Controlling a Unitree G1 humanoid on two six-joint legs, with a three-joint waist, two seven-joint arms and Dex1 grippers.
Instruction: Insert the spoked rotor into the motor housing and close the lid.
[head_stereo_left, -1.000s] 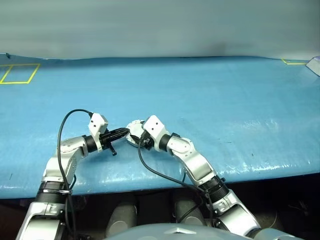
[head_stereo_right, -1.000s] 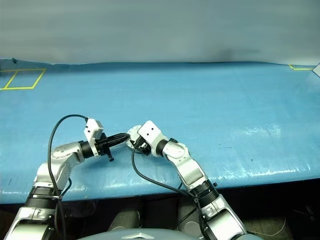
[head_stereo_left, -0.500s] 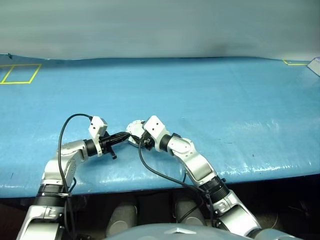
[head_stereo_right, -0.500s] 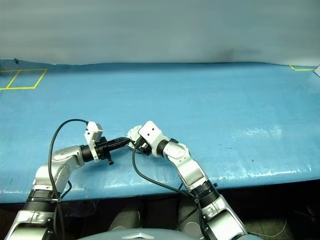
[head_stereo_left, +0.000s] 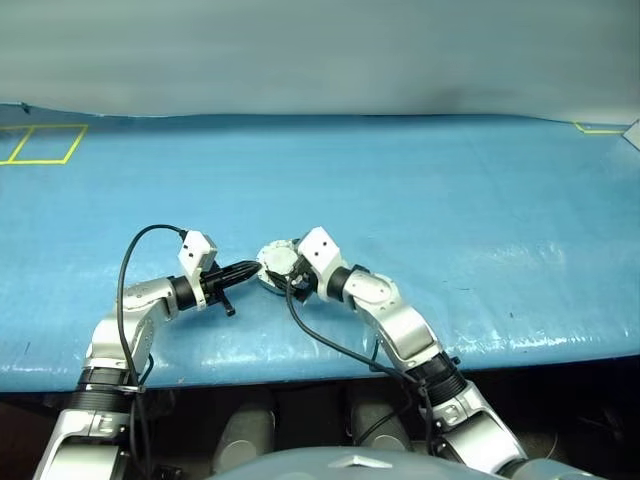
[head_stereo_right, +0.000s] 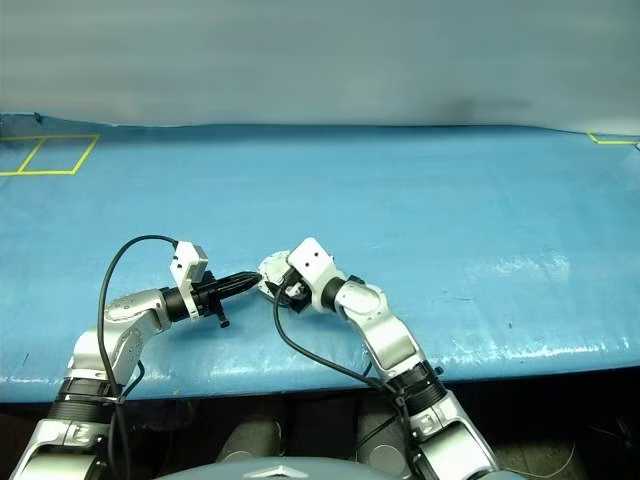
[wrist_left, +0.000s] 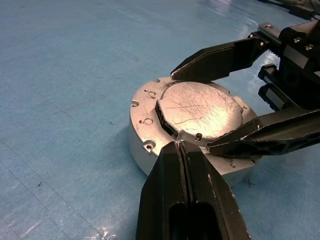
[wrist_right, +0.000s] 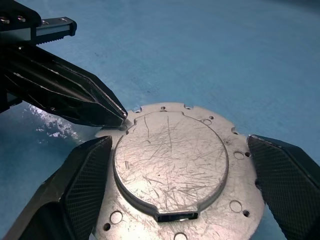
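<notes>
While the motor housing sat flat on the blue worktop, both of my claws met at it near the worktop's front edge. My left claw had its two black fingers pressed together into one narrow wedge, and the tip lay at the housing's rim, on the side facing that arm; whether it actually touched the metal or stopped just short I could not tell. My right claw was spread wide, one ribbed finger on each side of the housing, low against the outer flange and reaching around the raised part without pinching it. From the left wrist I saw those same right fingers straddling the casing, one across its far edge and one along its near edge.

The lid was down on the housing, a scratched grey disc lying level in the middle of the casing, between my right fingers and just ahead of the left tip. Small screw holes ringed the flange around it, and a dark notch showed at the lid's edge on the side facing my right wrist. With the lid shut I could not see inside, so I cannot say where the spoked rotor was.
</notes>
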